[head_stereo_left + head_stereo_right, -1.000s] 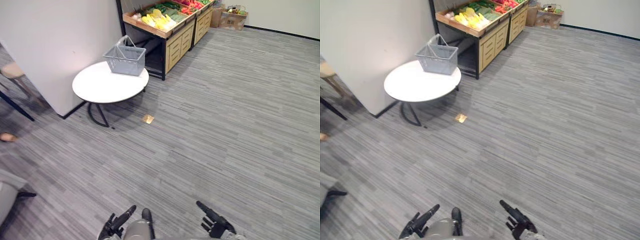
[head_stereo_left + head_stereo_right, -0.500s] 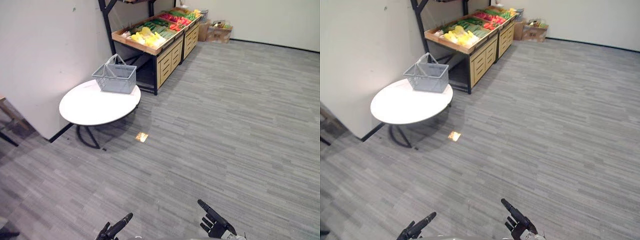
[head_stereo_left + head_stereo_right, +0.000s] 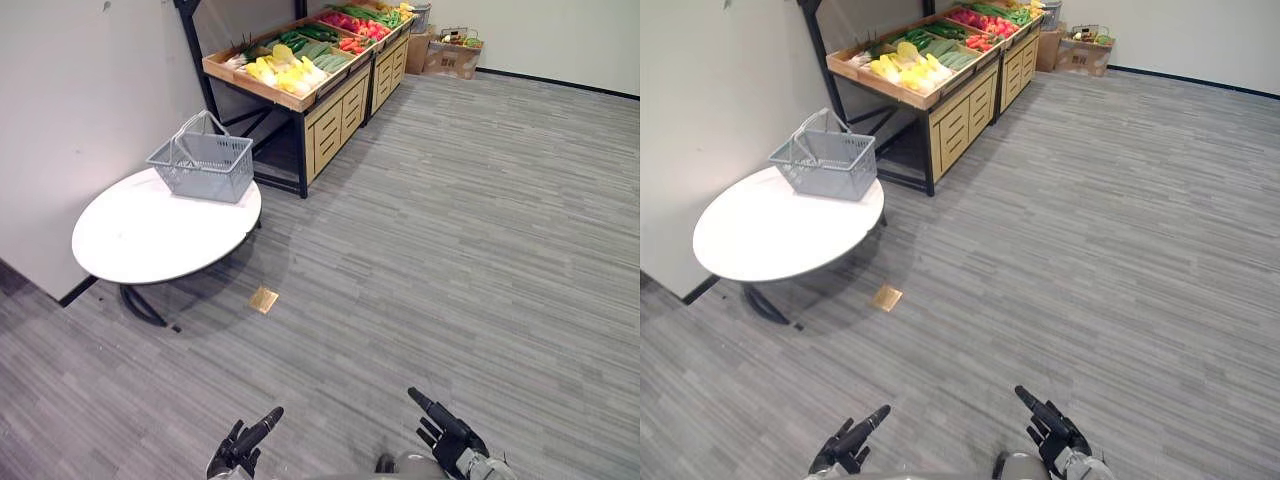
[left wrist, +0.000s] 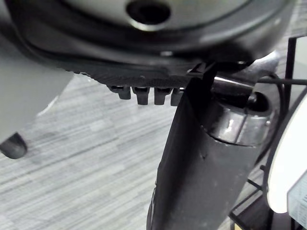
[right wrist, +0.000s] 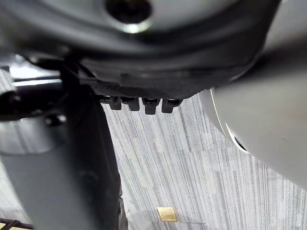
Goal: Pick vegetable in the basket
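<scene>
The basket (image 3: 200,166) sits on the far edge of the round table (image 3: 140,240), far to my left. Behind it the stand (image 3: 336,104) runs along the left wall, vegetables (image 3: 281,70) on top, boxes (image 3: 452,56) beyond. My left hand (image 3: 243,447) and right hand (image 3: 449,439) hang near, well apart from the table.

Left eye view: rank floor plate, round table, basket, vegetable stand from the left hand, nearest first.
1. Floor plate, ahead of the left hand.
2. Round table, ahead-left.
3. Basket, on table's far edge.
4. Vegetable stand, farthest back.

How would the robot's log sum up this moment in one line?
left hand open | right hand open | basket on table | vegetables on stand
</scene>
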Tool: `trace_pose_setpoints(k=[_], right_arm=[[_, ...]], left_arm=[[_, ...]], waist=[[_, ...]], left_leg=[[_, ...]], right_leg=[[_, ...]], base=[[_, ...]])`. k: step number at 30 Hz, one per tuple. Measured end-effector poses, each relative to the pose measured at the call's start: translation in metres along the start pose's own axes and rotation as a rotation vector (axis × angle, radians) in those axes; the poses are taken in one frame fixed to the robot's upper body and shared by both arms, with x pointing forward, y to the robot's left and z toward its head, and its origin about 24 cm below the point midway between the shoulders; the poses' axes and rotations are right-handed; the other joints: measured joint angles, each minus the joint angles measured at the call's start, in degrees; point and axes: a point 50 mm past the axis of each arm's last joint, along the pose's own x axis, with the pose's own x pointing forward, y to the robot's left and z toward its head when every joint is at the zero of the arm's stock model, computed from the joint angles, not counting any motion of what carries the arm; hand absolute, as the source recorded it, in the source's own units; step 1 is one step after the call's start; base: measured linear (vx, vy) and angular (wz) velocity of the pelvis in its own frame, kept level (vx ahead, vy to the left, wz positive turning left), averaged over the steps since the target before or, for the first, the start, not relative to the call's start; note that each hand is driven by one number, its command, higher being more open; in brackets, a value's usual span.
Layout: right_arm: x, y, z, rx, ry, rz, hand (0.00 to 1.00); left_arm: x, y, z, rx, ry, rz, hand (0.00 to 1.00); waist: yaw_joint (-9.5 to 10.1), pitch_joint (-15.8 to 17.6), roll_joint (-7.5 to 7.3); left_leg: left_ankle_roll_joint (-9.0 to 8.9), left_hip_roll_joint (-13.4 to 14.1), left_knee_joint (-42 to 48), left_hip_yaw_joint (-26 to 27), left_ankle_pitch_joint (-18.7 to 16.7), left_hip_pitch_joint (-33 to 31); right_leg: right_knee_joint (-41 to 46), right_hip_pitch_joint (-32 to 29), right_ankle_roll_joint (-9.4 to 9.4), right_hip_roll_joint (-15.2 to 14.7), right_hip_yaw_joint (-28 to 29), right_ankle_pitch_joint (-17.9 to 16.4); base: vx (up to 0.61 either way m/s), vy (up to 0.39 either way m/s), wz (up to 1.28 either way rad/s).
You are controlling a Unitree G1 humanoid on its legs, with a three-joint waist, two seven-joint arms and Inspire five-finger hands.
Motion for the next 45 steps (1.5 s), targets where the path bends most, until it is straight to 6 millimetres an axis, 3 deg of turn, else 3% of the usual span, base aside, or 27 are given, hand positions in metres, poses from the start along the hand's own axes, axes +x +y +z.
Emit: trace_pose_setpoints(k=[1, 2, 3, 5, 6, 7, 8, 9, 12, 14, 16, 20, 21, 23, 24, 26, 29, 31, 33, 35, 37, 38, 39, 40, 43, 44, 45], right_arm=[[-0.001, -0.001, -0.002, 0.001, 0.008, -0.002, 1.00], [-0.003, -0.006, -0.008, 0.007, 0.023, -0.014, 1.00], [-0.004, -0.006, -0.010, 0.008, 0.030, -0.013, 1.00], [-0.002, -0.002, -0.012, -0.002, 0.029, 0.012, 1.00], [-0.002, -0.001, -0.012, -0.009, 0.027, 0.020, 1.00], [-0.002, 0.000, -0.011, -0.023, 0.022, 0.031, 1.00], [-0.001, 0.002, -0.014, -0.031, 0.031, 0.039, 1.00], [0.001, 0.010, -0.022, -0.030, 0.048, 0.060, 1.00], [0.007, 0.031, -0.024, -0.119, 0.088, 0.173, 1.00], [0.008, 0.037, -0.023, -0.137, 0.072, 0.206, 1.00], [0.008, 0.037, -0.022, -0.139, 0.067, 0.206, 1.00], [0.006, 0.029, -0.026, -0.136, 0.095, 0.170, 1.00], [0.002, 0.020, -0.034, -0.122, 0.130, 0.133, 1.00], [0.002, 0.017, -0.031, -0.123, 0.120, 0.122, 1.00], [0.003, 0.019, -0.027, -0.131, 0.111, 0.126, 1.00], [0.005, 0.022, -0.023, -0.105, 0.092, 0.130, 1.00], [0.006, 0.025, -0.019, -0.117, 0.074, 0.152, 1.00], [0.007, 0.031, -0.009, -0.132, 0.024, 0.190, 1.00], [0.008, 0.036, -0.005, -0.132, 0.000, 0.227, 1.00], [0.008, 0.037, -0.005, -0.128, -0.004, 0.230, 1.00], [0.009, 0.040, -0.009, -0.119, 0.001, 0.225, 1.00], [0.008, 0.038, -0.005, -0.112, -0.016, 0.217, 1.00], [0.008, 0.036, -0.002, -0.112, -0.024, 0.212, 1.00], [0.008, 0.034, 0.004, -0.120, -0.035, 0.206, 1.00], [0.009, 0.033, 0.006, -0.121, -0.027, 0.188, 1.00], [0.009, 0.032, 0.004, -0.128, -0.014, 0.182, 1.00], [0.008, 0.030, 0.003, -0.157, 0.000, 0.176, 1.00]], left_arm=[[0.001, -0.001, 0.002, 0.000, -0.009, -0.005, 1.00], [0.001, -0.001, 0.006, -0.014, -0.027, -0.004, 1.00], [0.001, 0.000, 0.007, -0.019, -0.034, -0.004, 1.00], [0.003, -0.005, 0.016, -0.013, -0.070, -0.031, 1.00], [0.004, -0.008, 0.017, -0.011, -0.072, -0.040, 1.00], [0.005, -0.012, 0.015, -0.007, -0.065, -0.050, 1.00], [0.003, -0.011, 0.007, -0.001, -0.043, -0.043, 1.00], [0.003, -0.006, 0.012, 0.011, -0.061, -0.027, 1.00], [0.004, -0.005, 0.012, 0.028, -0.052, 0.005, 1.00], [0.001, 0.002, 0.003, 0.023, -0.019, 0.041, 1.00], [-0.001, 0.007, -0.004, 0.008, 0.009, 0.070, 1.00], [-0.001, 0.011, 0.001, 0.013, 0.019, 0.075, 1.00], [-0.002, 0.016, 0.003, 0.017, 0.019, 0.084, 1.00], [-0.003, 0.019, 0.002, 0.039, 0.024, 0.089, 1.00], [-0.004, 0.021, 0.002, 0.047, 0.026, 0.094, 1.00], [-0.005, 0.023, 0.004, 0.057, 0.021, 0.098, 1.00], [-0.005, 0.022, 0.004, 0.101, 0.030, 0.074, 1.00], [-0.002, 0.014, 0.007, 0.131, 0.024, 0.033, 1.00], [0.001, 0.007, 0.012, 0.130, 0.008, -0.008, 1.00], [0.002, 0.003, 0.012, 0.126, 0.002, -0.037, 1.00], [0.000, 0.009, 0.011, 0.127, 0.005, -0.025, 1.00], [0.000, 0.006, 0.007, 0.117, 0.014, -0.029, 1.00], [-0.001, 0.005, 0.004, 0.113, 0.020, -0.034, 1.00], [-0.001, 0.002, -0.001, 0.100, 0.030, -0.038, 1.00], [-0.004, 0.005, -0.007, 0.040, 0.027, -0.008, 1.00], [-0.003, 0.006, -0.001, 0.007, 0.000, 0.000, 1.00], [-0.002, 0.004, 0.001, 0.001, -0.012, -0.004, 1.00]], waist=[[0.08, 0.0, 0.04], [0.10, 0.2, -0.48], [0.12, 0.2, -1.11], [0.20, 0.7, -3.35], [0.20, 0.8, -3.62], [0.26, 0.6, -3.25], [1.51, -0.2, -2.97], [1.20, -0.5, -4.64], [0.93, -0.2, -4.79], [1.47, 0.1, -4.82], [1.65, -0.3, -4.13], [1.71, -0.7, -6.72], [1.87, -1.7, -8.18], [1.58, -2.1, -8.35], [1.72, -2.4, -7.77], [1.59, -1.8, -8.18], [1.14, -1.5, -7.47], [-0.22, -0.9, -6.22], [-1.40, -0.7, -5.82], [-1.33, -0.4, -6.30], [-1.34, 0.2, -7.35], [-1.41, 0.7, -6.32], [-1.41, 0.4, -5.19], [-1.12, 0.3, -3.52], [-0.36, 0.1, -2.75], [-0.04, 0.3, -2.37], [-0.02, 0.9, -1.48]], left_leg=[[-0.44, 0.3, 3.7, 0.4, -3.7, -2.0], [0.30, -0.2, 7.2, 3.4, -10.7, -5.1], [0.46, -0.9, 7.0, 6.0, -12.8, -6.3], [2.81, -6.8, -3.2, 14.9, -17.0, -13.1], [3.15, -8.9, -8.6, 16.3, -16.7, -14.6], [4.31, -13.1, -24.1, 17.4, -11.1, -16.5], [10.77, -16.0, -33.4, 15.7, 0.5, -15.9], [10.34, -17.5, -34.5, 15.6, 1.5, -15.5], [11.71, -17.4, -33.8, 12.7, 0.3, -15.2], [9.93, -18.0, -33.7, 13.4, -1.7, -12.7], [8.77, -18.1, -34.7, 13.5, -2.7, -10.9], [9.28, -22.3, -34.4, 14.2, -4.6, -10.5], [9.51, -24.5, -34.7, 14.5, -6.2, -9.4], [9.41, -24.9, -35.5, 14.3, -7.5, -8.4], [9.67, -24.6, -36.4, 14.6, -7.7, -7.0], [10.30, -24.4, -38.3, 14.5, -8.6, -3.1], [9.66, -23.3, -43.1, 14.0, -9.8, 3.6], [8.64, -21.6, -44.2, 12.3, -10.4, 4.8], [7.62, -20.5, -44.9, 9.8, -10.9, 5.3], [4.74, -20.3, -43.9, 7.3, -12.8, 7.4], [1.50, -20.3, -41.2, 4.4, -16.9, 10.8], [-0.10, -18.0, -40.4, 2.8, -18.4, 12.5], [-0.53, -16.8, -40.6, 2.6, -18.7, 13.0], [-0.74, -14.6, -40.7, 2.6, -18.8, 14.1], [0.47, -10.8, -25.9, 3.1, -16.0, 8.8], [1.76, -8.1, -14.9, 3.0, -11.6, 4.1], [1.79, -4.7, -6.1, 2.7, -3.6, 0.8]], right_leg=[[-1.8, 2.2, -0.02, 0.1, 0.1, 0.3], [-5.3, 6.6, 0.06, -0.4, 0.3, 0.7], [-6.6, 8.3, 0.15, -1.1, 0.4, 0.8], [-8.8, 12.2, 0.30, -5.1, 0.1, 0.8], [-8.7, 12.7, 0.74, -6.1, -0.4, 0.7], [-8.4, 13.9, 3.01, -6.7, -1.2, 0.3], [-8.2, 14.9, 5.87, -6.7, -0.4, -1.5], [-8.8, 15.1, 6.38, -7.8, 0.1, -2.7], [-15.6, 15.1, 3.64, -1.1, 2.5, -1.8], [-17.2, 15.5, 2.57, -0.9, 1.2, 3.2], [-16.3, 16.1, 3.03, -1.0, 1.8, 2.9], [-8.7, 13.5, 5.82, -6.0, 1.7, -7.1], [-5.1, 13.2, 9.36, -8.8, 0.9, -9.9], [5.4, 9.1, 11.80, -10.6, 1.2, -9.9], [14.8, 4.8, 14.48, -12.1, 1.7, -7.5], [26.3, 0.8, 11.74, -14.4, 1.3, -5.3], [26.3, -3.9, 7.19, -13.7, -2.3, -8.6], [19.1, -8.9, 6.74, -11.3, -2.7, -8.1], [3.2, -11.6, 6.45, -8.9, -0.7, -1.0], [-12.2, -11.7, 7.54, -8.4, 3.1, 8.4], [-13.8, -10.0, 6.89, -8.0, 7.2, 10.9], [-9.2, -9.6, 7.00, -6.9, 7.9, 14.8], [-6.3, -10.3, 6.82, -5.7, 8.1, 14.8], [-1.1, -11.5, 4.59, -4.2, 8.0, 12.4], [2.2, -10.7, 2.70, -2.5, 7.1, 6.9], [1.0, -8.3, 1.92, -1.4, 6.6, 5.8], [-2.2, -3.8, 1.33, 0.2, 6.4, 5.3]], base=[[0.54, -0.031, -0.04], [0.41, -0.012, -0.08], [0.59, 0.017, -0.08], [0.51, 0.078, -0.02], [0.45, 0.170, 0.08], [0.47, 0.216, -0.11], [0.47, 0.216, -0.02], [0.38, 0.104, 0.13], [0.27, -0.036, 0.42], [0.13, -0.053, -0.05], [0.11, -0.032, -0.10], [0.11, 0.031, 0.11], [0.19, 0.051, 0.10], [0.23, 0.072, -0.01], [0.25, 0.176, -0.12], [0.27, 0.174, -0.07], [0.28, 0.114, -0.03], [0.22, 0.020, 0.40], [0.24, -0.052, 0.68], [0.41, -0.216, 0.75], [0.57, -0.362, 0.88], [0.51, -0.300, 0.76], [0.41, -0.212, 0.70], [0.41, -0.206, 0.35], [0.54, -0.255, 0.00], [0.56, -0.241, 0.00], [0.57, -0.192, 0.02]])
